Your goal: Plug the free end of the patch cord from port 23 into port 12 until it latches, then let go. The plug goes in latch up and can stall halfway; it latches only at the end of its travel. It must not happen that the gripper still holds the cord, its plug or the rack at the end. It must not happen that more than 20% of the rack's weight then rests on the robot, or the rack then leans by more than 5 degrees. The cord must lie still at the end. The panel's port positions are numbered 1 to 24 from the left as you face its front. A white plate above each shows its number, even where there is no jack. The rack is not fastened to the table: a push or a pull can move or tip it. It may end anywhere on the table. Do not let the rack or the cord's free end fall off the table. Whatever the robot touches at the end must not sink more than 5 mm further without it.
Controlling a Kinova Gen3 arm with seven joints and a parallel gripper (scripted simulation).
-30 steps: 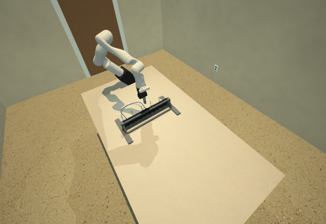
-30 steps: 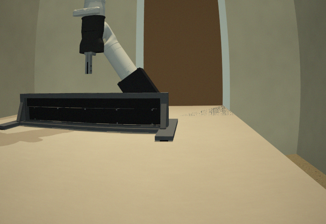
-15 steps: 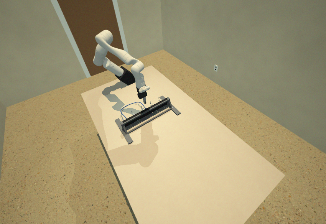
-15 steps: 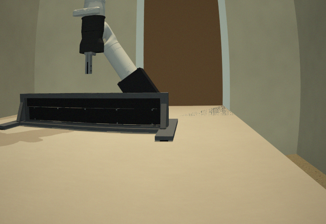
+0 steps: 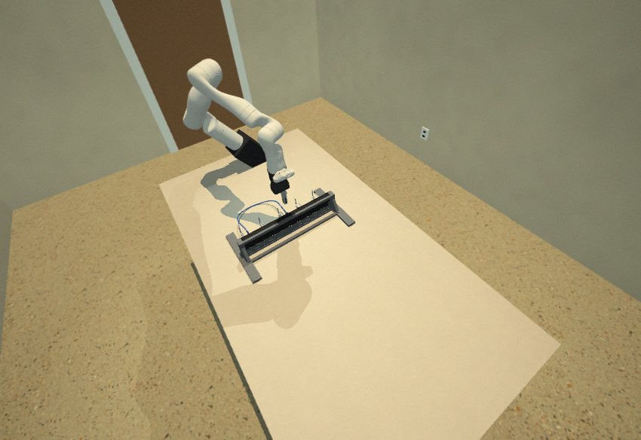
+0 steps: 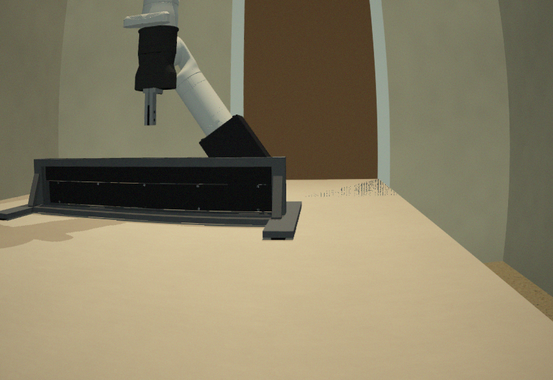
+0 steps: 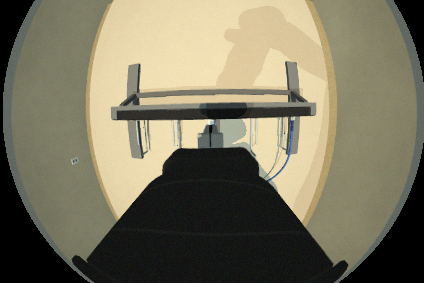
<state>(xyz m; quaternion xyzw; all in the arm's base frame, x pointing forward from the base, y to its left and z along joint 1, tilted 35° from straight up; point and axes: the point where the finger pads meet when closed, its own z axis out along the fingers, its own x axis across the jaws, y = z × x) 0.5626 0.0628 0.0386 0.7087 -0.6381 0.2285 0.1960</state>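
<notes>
In the top view, we see the rack (image 5: 291,220) (image 6: 161,162) (image 7: 215,112) at centre, the blue cord (image 5: 262,203) (image 7: 289,163) looping at its upper left. Above, our gripper's (image 5: 284,202) (image 6: 150,123) (image 7: 211,128) fingers stand pressed together.

Tool (image 6: 150,123) pointing down with fingers together, above dark rack (image 6: 161,162) on pale table (image 6: 323,297), brown door (image 6: 311,75) behind
</notes>
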